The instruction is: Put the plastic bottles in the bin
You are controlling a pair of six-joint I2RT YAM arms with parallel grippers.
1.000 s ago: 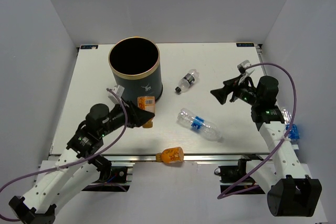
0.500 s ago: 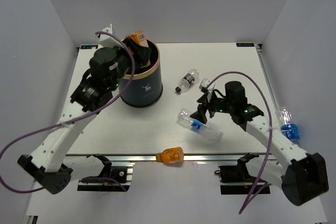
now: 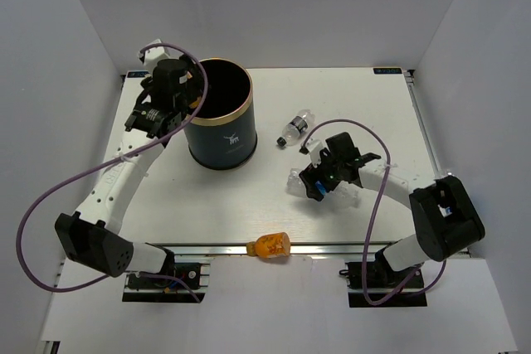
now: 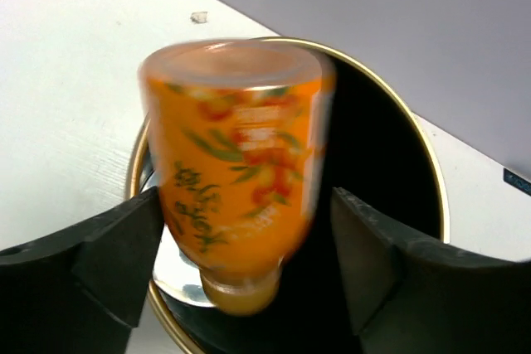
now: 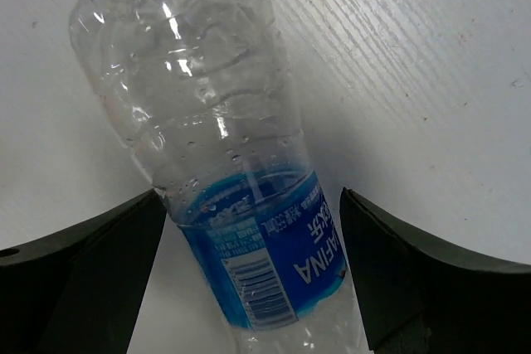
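L grip (image 4: 245, 205): fingers apart, orange btl (image 4: 236, 163) loose over bin (image 4: 373, 147).
R grip (image 5: 249, 196): spread, straddling clear btl (image 5: 224, 155).
Handling: light, crushy, so pinch it at the label.

I run two arms of the same build. The left arm (image 3: 112, 188) and the right arm (image 3: 406, 181) are both made of long white links broken up by chunky black joint housings. Each one starts from a rounded black base joint (image 3: 90, 242). A purple cable (image 3: 50, 192) loops loose off the left arm, and a second cable (image 3: 372, 213) of the same purple trails from the right. Near the left wrist I can see a small white block (image 3: 153, 50). The left gripper (image 4: 246, 205) and right gripper (image 5: 249, 205) are matte black, with thick wedge-shaped fingers (image 4: 108, 259) that have smooth faces and bevelled edges.
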